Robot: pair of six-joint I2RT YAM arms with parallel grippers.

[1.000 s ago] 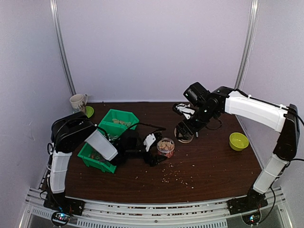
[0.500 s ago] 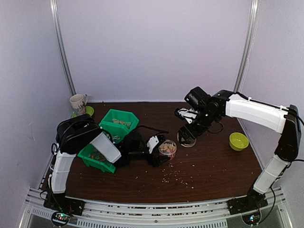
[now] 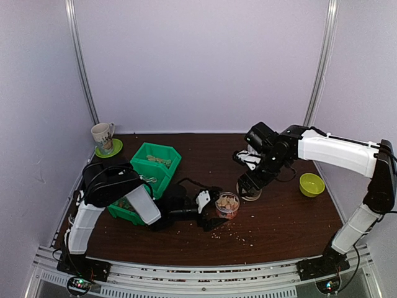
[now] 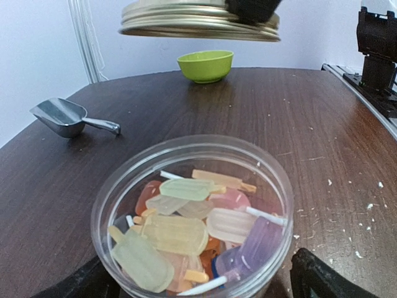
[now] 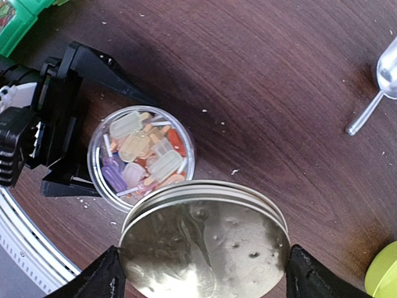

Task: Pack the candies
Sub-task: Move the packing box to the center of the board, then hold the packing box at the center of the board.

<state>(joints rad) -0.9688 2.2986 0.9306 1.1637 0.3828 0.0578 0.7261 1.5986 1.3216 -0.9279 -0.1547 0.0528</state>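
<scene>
A clear round jar [image 4: 286,197] stands on the brown table, filled with the candies [image 4: 181,231], small popsicle-shaped sweets in mixed colours. My left gripper [image 4: 198,278] is open, one finger on each side of the jar and close to its wall. From the top view the jar [image 3: 227,205] sits mid-table in front of the left gripper [image 3: 216,208]. My right gripper [image 5: 208,274] is shut on a round gold lid [image 5: 205,245]. The lid hangs in the air just beside and behind the jar [image 5: 92,162], not over its mouth. It also shows in the left wrist view, the lid [image 4: 198,22] floating above.
Two green bins [image 3: 155,162] stand at the left, with a mug [image 3: 102,133] behind them. A lime bowl [image 3: 311,184] sits at the right. A metal scoop [image 4: 62,117] lies behind the jar. Pale crumbs [image 3: 239,233] are scattered toward the near edge.
The left gripper and the jar have slid right and toward the near edge. The right gripper has carried the lid the same way, staying just behind the jar.
</scene>
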